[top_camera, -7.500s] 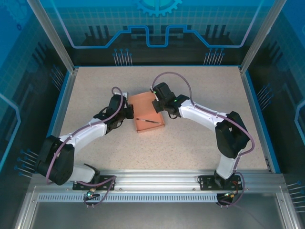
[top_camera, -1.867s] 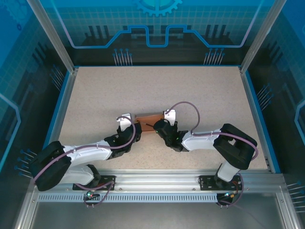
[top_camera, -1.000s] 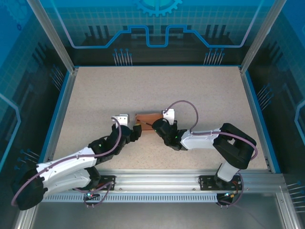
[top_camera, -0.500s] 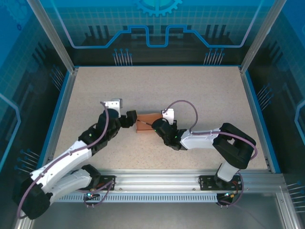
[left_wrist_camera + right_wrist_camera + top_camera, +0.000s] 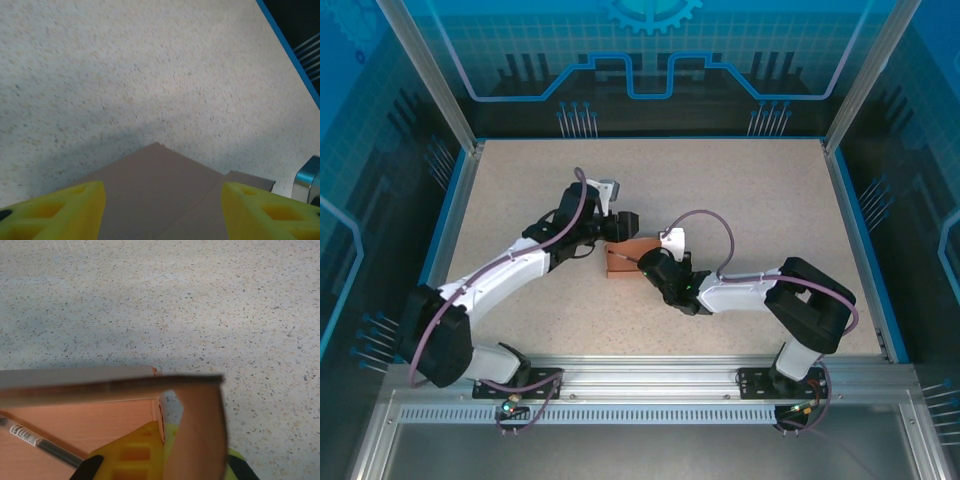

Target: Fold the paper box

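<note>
The salmon-pink thin cardboard paper box sits just left of centre in the overhead view, partly folded, with one wall standing upright. The right gripper pinches that wall between its yellow fingers, closed on it. A thin dark stick with a white label lies inside the box, at the lower left of the right wrist view. The left gripper hangs over the box's upper edge with fingers spread apart, holding nothing. Around them lies a speckled beige tabletop with a blue rim — aluminium posts and blue-lit panels stand behind.

paper box: cut off at the left wrist view's bottom edge
dark stick: left end cut off, label print unreadable
</note>
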